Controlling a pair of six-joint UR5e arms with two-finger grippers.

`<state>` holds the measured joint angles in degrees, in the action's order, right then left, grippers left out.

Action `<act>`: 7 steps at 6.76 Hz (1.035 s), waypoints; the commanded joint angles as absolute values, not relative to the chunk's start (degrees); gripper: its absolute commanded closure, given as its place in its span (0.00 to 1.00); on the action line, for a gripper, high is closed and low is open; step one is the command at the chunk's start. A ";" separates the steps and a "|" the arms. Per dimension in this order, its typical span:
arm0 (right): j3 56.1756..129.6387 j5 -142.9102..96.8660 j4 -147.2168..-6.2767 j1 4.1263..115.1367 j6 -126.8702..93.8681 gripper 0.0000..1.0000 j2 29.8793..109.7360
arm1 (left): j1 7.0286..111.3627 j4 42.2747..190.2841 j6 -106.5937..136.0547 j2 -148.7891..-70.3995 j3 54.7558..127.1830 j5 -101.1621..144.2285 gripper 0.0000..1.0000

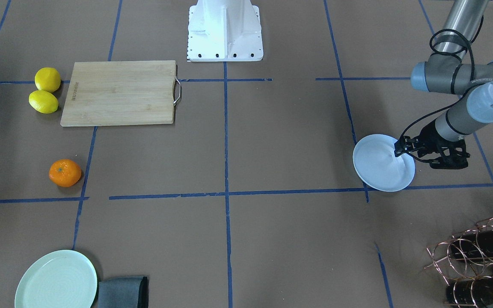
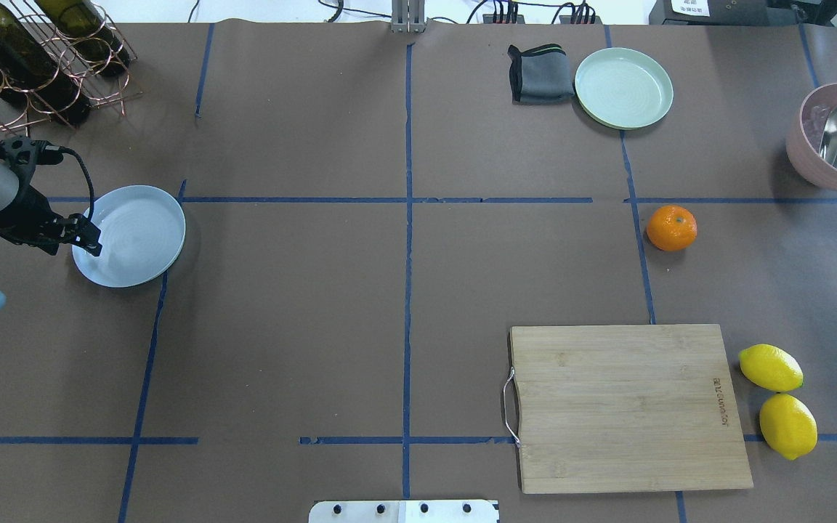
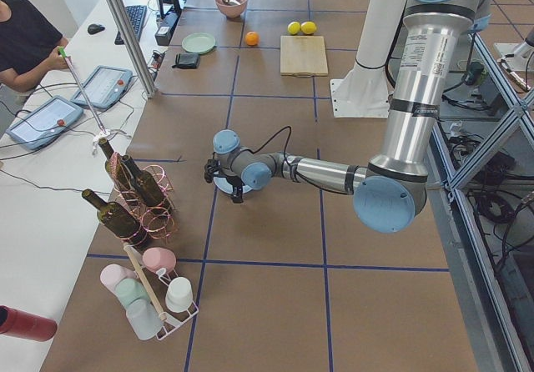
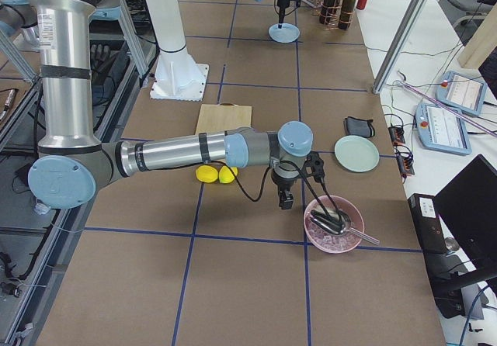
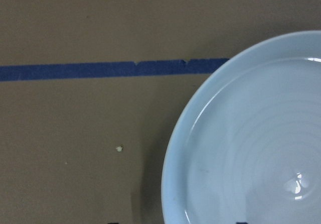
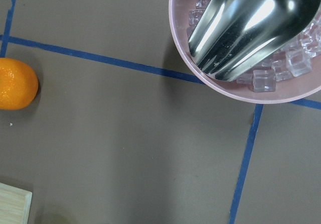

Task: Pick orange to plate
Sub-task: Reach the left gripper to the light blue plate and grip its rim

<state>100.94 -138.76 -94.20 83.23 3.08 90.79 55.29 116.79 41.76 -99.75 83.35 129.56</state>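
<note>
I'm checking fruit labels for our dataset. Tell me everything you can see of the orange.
The orange is small, round and bright orange, with a small greenish stem dimple on top. It looks whole and unpeeled. It sits on the brown paper-covered table, just beside a blue tape line, between the mint-green plate and the wooden cutting board. Nothing but the table touches it.

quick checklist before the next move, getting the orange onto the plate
1. Orange lies free on the table, nothing touching it: ok.
2. Plate is empty: ok.
3. Left gripper at the plate's rim, open or shut: cannot tell.
4. Orange centred under the right gripper: not ok, it sits at the right wrist view's left edge.
5. Right gripper open for the pick: cannot tell.
</note>
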 commanded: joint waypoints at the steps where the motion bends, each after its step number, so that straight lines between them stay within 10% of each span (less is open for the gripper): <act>1: 101.16 -138.78 -94.22 83.23 3.08 0.00 90.79 | 55.37 118.04 40.96 -99.76 82.79 129.81 1.00; 7: 102.66 -138.87 -94.22 83.14 2.99 0.00 91.23 | 53.98 117.86 63.55 -113.06 91.50 139.04 1.00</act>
<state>102.60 -138.86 -94.22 83.18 3.06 91.28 55.19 117.77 54.40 -107.06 91.16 138.33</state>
